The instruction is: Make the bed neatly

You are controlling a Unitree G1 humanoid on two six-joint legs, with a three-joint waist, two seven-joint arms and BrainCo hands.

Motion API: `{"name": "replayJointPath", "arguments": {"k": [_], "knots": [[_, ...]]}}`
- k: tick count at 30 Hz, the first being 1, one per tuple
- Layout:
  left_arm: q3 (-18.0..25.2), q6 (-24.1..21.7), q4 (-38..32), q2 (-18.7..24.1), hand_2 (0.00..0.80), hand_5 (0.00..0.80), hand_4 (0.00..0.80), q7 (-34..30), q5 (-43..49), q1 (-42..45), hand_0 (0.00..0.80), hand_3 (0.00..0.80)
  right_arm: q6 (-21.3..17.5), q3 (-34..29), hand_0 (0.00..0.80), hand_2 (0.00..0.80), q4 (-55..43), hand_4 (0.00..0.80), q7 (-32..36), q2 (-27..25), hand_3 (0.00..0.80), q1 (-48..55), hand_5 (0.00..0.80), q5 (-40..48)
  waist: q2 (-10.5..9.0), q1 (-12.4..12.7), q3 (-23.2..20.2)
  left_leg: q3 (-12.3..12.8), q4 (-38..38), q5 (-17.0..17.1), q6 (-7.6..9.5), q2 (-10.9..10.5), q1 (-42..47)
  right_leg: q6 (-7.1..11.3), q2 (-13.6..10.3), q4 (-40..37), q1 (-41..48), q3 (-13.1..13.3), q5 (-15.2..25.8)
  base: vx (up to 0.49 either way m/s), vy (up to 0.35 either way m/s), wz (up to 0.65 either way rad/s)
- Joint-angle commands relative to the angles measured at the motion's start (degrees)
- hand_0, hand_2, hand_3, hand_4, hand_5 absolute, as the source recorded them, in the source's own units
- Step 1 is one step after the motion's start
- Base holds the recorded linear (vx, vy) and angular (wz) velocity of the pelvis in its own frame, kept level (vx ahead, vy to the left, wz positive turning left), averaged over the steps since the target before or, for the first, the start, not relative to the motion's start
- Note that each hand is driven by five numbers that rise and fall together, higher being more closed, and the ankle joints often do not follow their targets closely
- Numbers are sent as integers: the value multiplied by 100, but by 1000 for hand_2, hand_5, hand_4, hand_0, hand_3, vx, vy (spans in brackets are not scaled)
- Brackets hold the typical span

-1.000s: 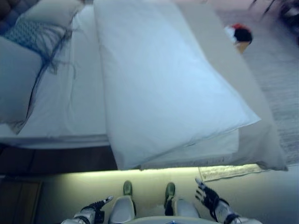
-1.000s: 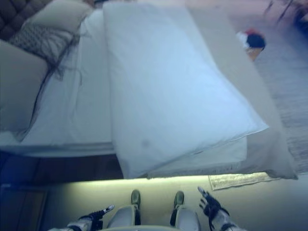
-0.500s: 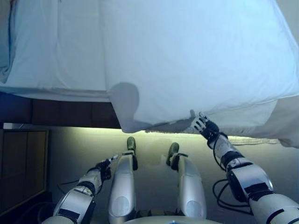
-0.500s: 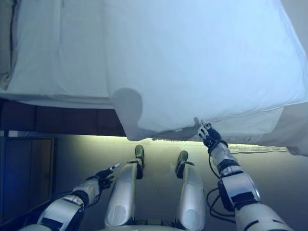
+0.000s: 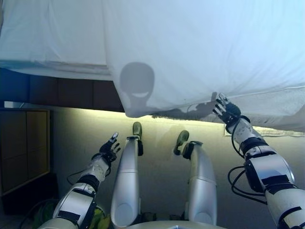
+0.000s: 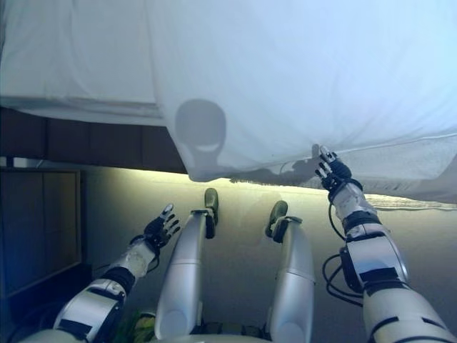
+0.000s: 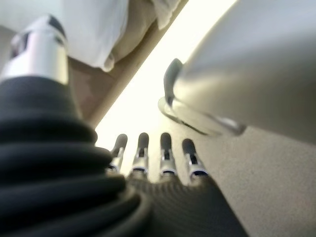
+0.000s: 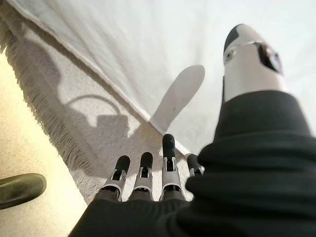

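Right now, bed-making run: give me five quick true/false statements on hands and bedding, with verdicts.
1. The right hand is up at the edge of the white duvet. True.
2. The right hand is clenched round a fold of the duvet. False: its fingers are straight and hold nothing.
3. The left hand hangs low over the floor, apart from the bedding. True.
4. The left hand holds a pillow. False: it is open and empty.
5. A fringed cloth lies under the duvet's edge. True.
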Motion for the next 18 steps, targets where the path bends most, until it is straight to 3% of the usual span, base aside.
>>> {"name": "replayJointPath", "arguments": {"k": [1, 9, 18], "knots": [[-77, -190, -191, -16, 0, 0, 0, -56, -272, 436, 0, 0, -165, -159, 0, 0, -308, 0, 270, -215, 0, -70, 0, 236, 117, -9, -228, -177, 291, -345, 278, -65, -185, 426, -175, -599, -117, 571, 692, -32, 47, 2], [-139, -250, -526, -17, 0, 0, 0, -269, -211, 983, 0, 0, -296, -93, 0, 0, -967, 0, 677, -450, 0, -583, 0, 417, 227, 91, -286, -204, 549, -334, 296, -136, -432, 367, -173, -294, -347, 603, 667, -2, 52, 5], [-132, -122, -477, -12, 0, 0, 0, -396, 184, 1321, 0, 0, -106, 30, 0, 0, -1815, 0, 910, -175, 0, -605, 0, 475, 149, 137, -358, -23, 283, -311, 294, -25, 360, 401, -235, -671, 457, 438, 728, 53, 68, -4]]}}
